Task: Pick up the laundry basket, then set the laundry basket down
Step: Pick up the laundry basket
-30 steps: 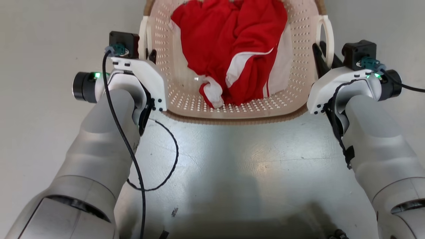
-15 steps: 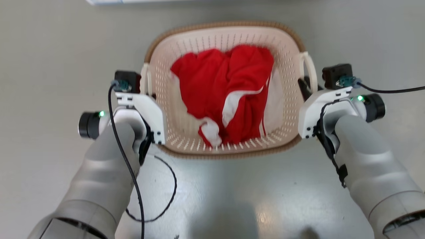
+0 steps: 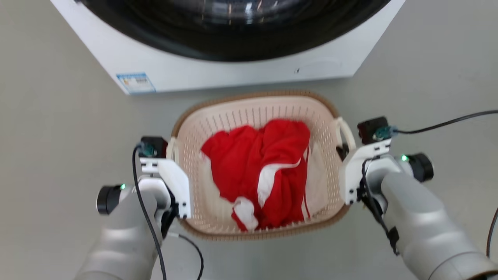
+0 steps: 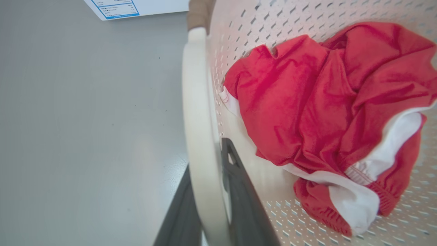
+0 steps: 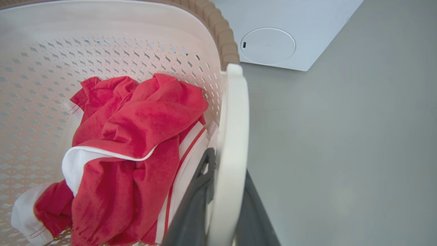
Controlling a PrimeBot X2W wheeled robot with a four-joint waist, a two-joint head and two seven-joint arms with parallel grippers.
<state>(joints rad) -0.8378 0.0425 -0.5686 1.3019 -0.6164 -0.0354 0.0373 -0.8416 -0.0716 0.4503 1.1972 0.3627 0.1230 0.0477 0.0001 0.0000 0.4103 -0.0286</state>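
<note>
Left gripper [image 4: 209, 177] clamping laundry basket [image 3: 249, 116] handle, right gripper [image 5: 228, 167] likewise

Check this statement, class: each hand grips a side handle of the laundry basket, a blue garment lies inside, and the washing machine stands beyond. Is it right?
Not quite. The garment is red with white trim, not blue; the head view shows it. The rest holds: left hand and right hand each grip a handle of the laundry basket, with the washing machine beyond.

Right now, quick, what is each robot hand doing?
Left gripper: closed on the basket, at its left handle.
Right gripper: closed on the basket, at its right handle.
</note>
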